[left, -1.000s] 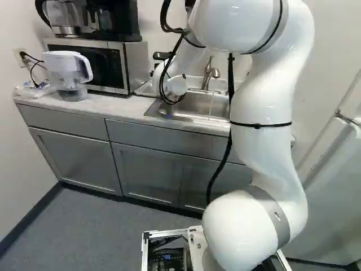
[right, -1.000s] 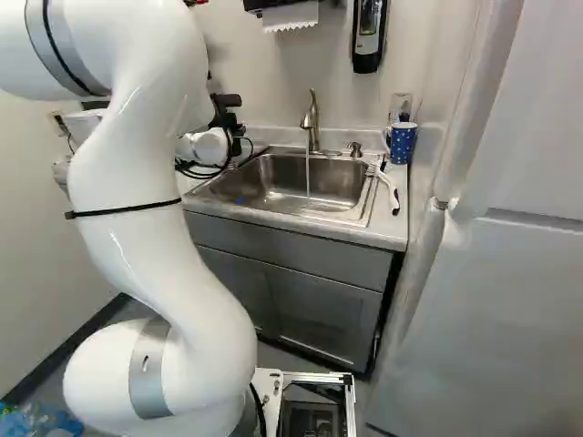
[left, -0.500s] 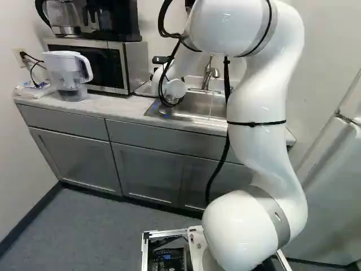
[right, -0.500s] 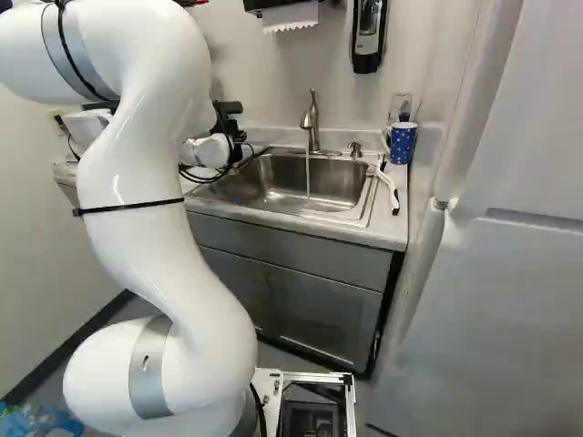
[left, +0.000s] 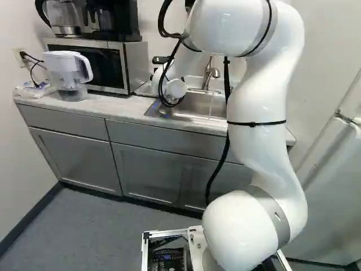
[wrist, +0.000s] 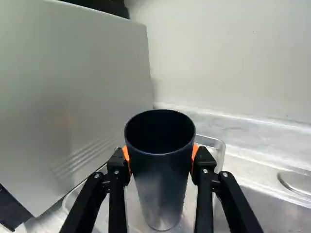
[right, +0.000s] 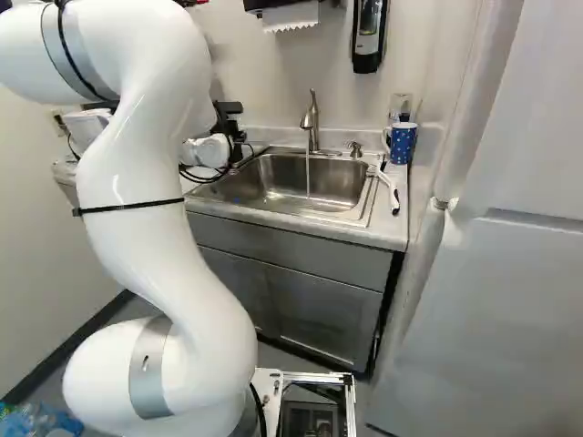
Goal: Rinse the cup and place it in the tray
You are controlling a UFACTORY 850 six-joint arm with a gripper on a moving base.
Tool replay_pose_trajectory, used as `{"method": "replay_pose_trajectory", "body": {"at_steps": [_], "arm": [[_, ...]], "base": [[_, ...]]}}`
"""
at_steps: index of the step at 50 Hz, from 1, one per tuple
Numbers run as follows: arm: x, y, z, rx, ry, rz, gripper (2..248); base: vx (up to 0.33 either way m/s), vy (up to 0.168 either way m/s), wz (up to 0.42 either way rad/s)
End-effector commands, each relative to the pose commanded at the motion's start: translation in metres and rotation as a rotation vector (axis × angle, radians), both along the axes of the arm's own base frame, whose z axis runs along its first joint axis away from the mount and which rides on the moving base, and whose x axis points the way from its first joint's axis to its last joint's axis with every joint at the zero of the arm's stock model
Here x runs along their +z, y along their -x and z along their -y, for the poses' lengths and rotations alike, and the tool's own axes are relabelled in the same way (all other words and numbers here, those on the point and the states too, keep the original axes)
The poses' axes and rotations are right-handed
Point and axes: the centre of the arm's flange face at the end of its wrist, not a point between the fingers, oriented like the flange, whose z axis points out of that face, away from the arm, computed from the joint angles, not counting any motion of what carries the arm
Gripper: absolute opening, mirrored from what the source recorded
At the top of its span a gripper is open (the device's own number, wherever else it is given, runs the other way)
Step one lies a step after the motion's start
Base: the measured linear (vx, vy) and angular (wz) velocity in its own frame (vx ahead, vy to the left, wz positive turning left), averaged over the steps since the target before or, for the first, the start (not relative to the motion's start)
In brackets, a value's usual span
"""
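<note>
In the wrist view a dark blue cup [wrist: 163,187] stands mouth up between the orange pads of my gripper [wrist: 161,154], which is shut on it from two sides. Beneath and around the cup's lower part lies the clear-looking tray [wrist: 219,145], on the counter between the microwave and the sink. I cannot tell whether the cup's foot touches the tray floor. Water runs from the faucet [right: 311,123] into the steel sink [right: 337,182]. Both base views leave the gripper's fingers, the held cup and the tray hidden.
The microwave [left: 104,65] stands close beside the gripper, with the wall behind. A white pitcher [left: 69,73] is farther along the counter. Past the sink are a blue spotted mug [right: 402,144] and a white-handled brush [right: 387,187]. A fridge [right: 492,300] stands at the right.
The arm's upper part has shifted slightly left in the left base view and right in the right one, then stayed still over the last half second. The base has not moved.
</note>
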Motion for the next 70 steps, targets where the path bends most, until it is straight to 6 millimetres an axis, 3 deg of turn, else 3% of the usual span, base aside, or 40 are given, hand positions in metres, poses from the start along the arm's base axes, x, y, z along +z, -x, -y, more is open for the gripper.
{"method": "replay_pose_trajectory", "body": {"at_steps": [6,7,11,12,16,17,21,22,70], "arm": [[0.000,0.000,0.000,0.000,0.000,0.000,128],[0.000,0.000,0.000,0.000,0.000,0.000,156],[0.000,0.000,0.000,0.000,0.000,0.000,156],[0.000,0.000,0.000,0.000,0.000,0.000,190],[0.001,0.000,0.000,0.000,0.000,0.001,190],[0.001,0.000,0.000,0.000,0.000,0.002,226],[0.004,0.000,0.000,0.000,-0.002,0.007,226],[0.005,0.000,0.000,0.000,-0.002,0.009,247],[0.057,0.001,0.000,0.000,-0.019,0.076,247]], "base": [[0.000,0.000,0.000],[0.000,0.000,0.000],[0.000,0.000,0.000],[0.000,0.000,0.000],[0.000,0.000,0.000],[0.000,0.000,0.000],[0.000,0.000,0.000],[0.000,0.000,0.000],[0.000,0.000,0.000]]}}
